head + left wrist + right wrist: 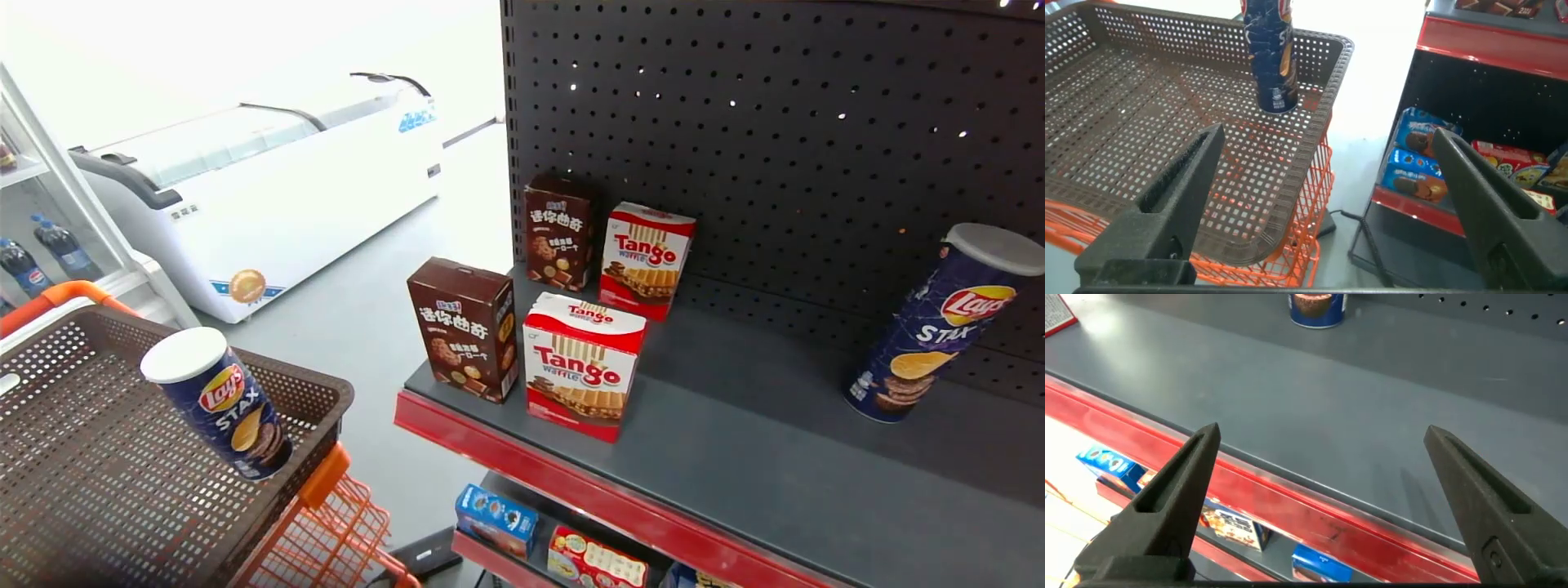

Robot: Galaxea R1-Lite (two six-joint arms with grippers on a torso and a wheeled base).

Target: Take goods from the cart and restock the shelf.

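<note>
A dark blue chips can (219, 401) with a white lid stands upright in the brown basket (73, 457) on the orange cart. A second chips can (939, 327) stands on the grey shelf (735, 433) at the right, against the pegboard. My left gripper (1323, 188) is open, above and in front of the basket's near corner, with the basket's chips can (1270, 57) beyond it. My right gripper (1327, 494) is open over the shelf's red front edge (1290, 486), nothing between its fingers; the shelf's chips can (1318, 309) stands farther back.
Two brown cookie boxes (469, 327) (558, 230) and two red-and-white wafer boxes (583, 364) (645, 258) stand at the shelf's left. The lower shelf holds blue and red packs (496, 518). A white chest freezer (269, 188) stands behind the cart.
</note>
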